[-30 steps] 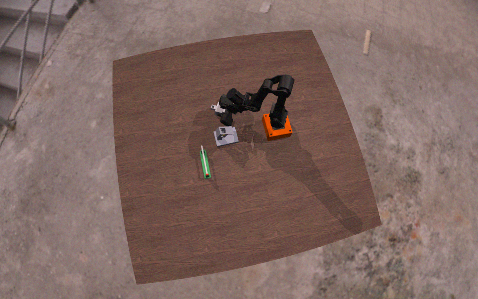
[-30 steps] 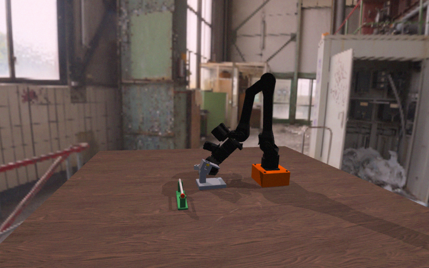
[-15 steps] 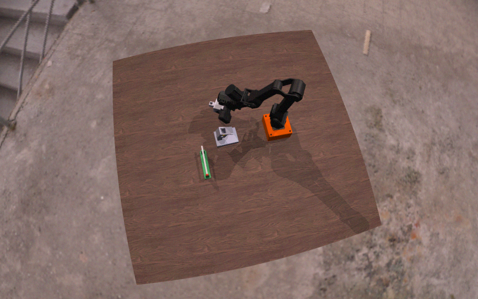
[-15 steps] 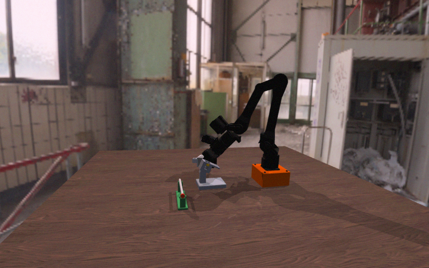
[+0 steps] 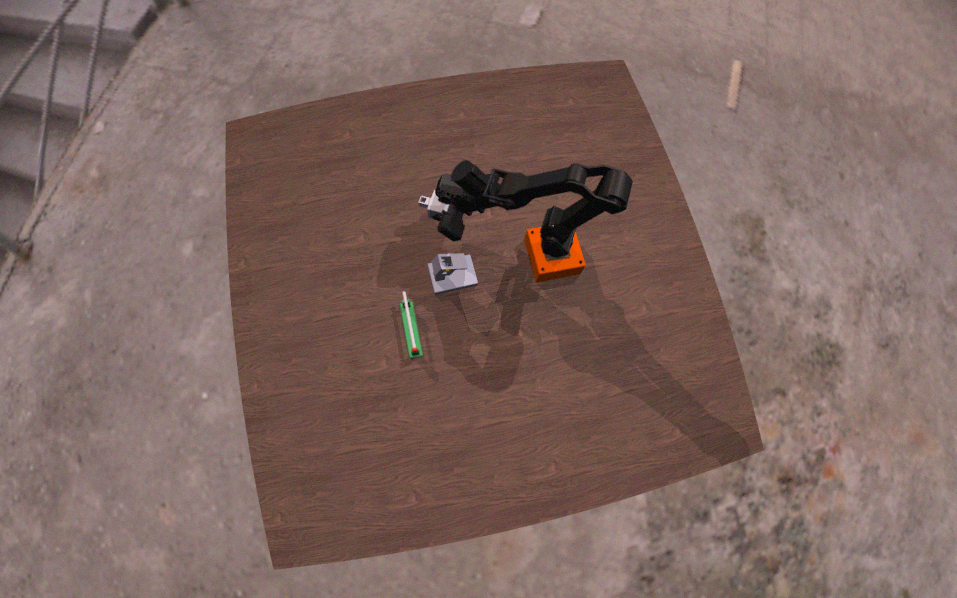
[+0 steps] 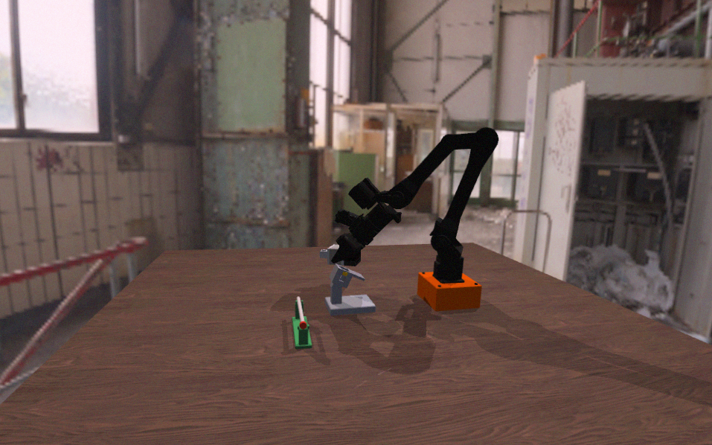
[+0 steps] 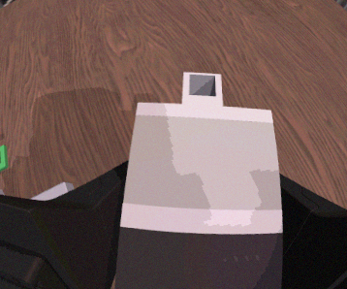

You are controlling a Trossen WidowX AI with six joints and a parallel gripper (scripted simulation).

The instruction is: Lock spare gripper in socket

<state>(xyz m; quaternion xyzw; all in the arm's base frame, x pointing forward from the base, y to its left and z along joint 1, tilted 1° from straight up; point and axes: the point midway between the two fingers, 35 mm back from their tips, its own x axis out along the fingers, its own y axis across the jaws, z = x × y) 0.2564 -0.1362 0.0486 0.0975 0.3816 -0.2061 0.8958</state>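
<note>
Claw [image 5: 441,205] [image 6: 341,255] [image 7: 197,164], from above, grips the spare gripper [image 5: 436,202] [image 6: 332,254] [image 7: 197,164] beside the socket mount [image 5: 453,279] [image 6: 350,304]; the red-headed lock pin [image 5: 410,326] [image 6: 300,309] waits in its green cradle [image 5: 415,355] [image 6: 303,337], well inside the bench [image 5: 363,460] [image 6: 209,397] [image 7: 78,58] edges. Exterior: load raised, likely for clearance over the mount. Wrist: fingers clamp both flanks, leaving the spigot [image 7: 187,88] free for docking.

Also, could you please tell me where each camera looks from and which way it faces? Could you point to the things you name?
Top: high above the table [image 5: 333,445] [image 6: 236,397], facing down; the whole arm shows.
Exterior: off to one side, a little above the table, facing across it; the whole arm shows.
Wrist: on the arm near the gripper [image 6: 339,260] [image 7: 202,194], facing out past the fingers, whose dark sides show around the spare gripper [image 5: 433,202] [image 7: 224,160].
Top and exterior share the orange base [image 5: 547,268] [image 6: 452,295].
</note>
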